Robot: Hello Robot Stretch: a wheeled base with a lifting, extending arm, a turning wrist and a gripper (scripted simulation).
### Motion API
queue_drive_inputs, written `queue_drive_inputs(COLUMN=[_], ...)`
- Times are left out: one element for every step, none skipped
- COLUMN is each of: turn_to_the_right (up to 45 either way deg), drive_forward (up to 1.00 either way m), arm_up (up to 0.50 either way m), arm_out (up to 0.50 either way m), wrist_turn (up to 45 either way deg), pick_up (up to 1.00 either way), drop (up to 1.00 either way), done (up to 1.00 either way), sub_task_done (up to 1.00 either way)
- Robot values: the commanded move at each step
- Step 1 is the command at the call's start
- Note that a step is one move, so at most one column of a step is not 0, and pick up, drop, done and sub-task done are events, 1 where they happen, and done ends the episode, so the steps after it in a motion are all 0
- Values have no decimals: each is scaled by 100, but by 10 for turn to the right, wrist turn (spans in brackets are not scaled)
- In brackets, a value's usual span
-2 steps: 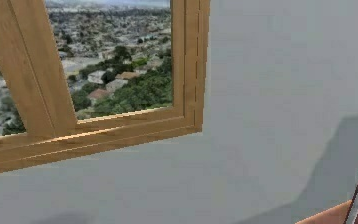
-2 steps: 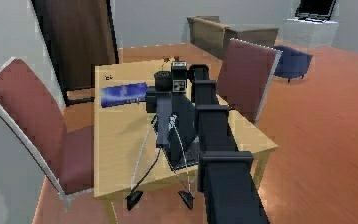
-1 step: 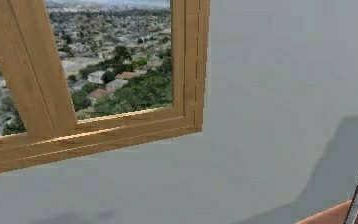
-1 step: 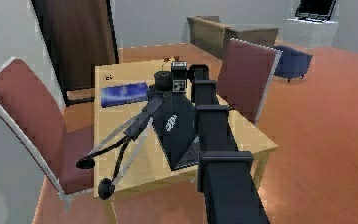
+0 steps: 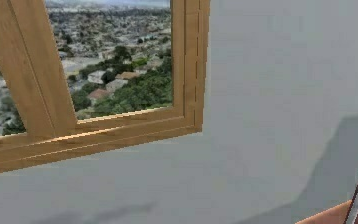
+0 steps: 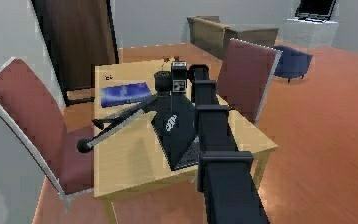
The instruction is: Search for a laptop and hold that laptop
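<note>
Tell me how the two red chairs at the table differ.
The left chair shows seat and back; the right chair shows its back, the seat hidden by the table. The left chair stands nearer, the right chair farther out. Both have red-brown padding in pale frames.

Light wood window frame (image 5: 97, 133), smooth pale wood table (image 6: 137, 165), maroon cloth chair (image 6: 27, 100), matt black laptop (image 6: 173, 135)

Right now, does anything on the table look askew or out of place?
No. The dark stick-like thing with the rounded end is my own gripper, held slantwise over the table. Nothing looks spilled.
</note>
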Motion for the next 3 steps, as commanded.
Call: queue_drive_inputs(turn_to_the_right=[0,0,0], drive_forward=[0,0,0], arm_up=[0,0,-30], arm_out=[0,0,0], wrist_turn=[450,420,0], pick_up=[0,0,0], drop=[0,0,0], done=[0,0,0], sub_task_done=[0,0,0])
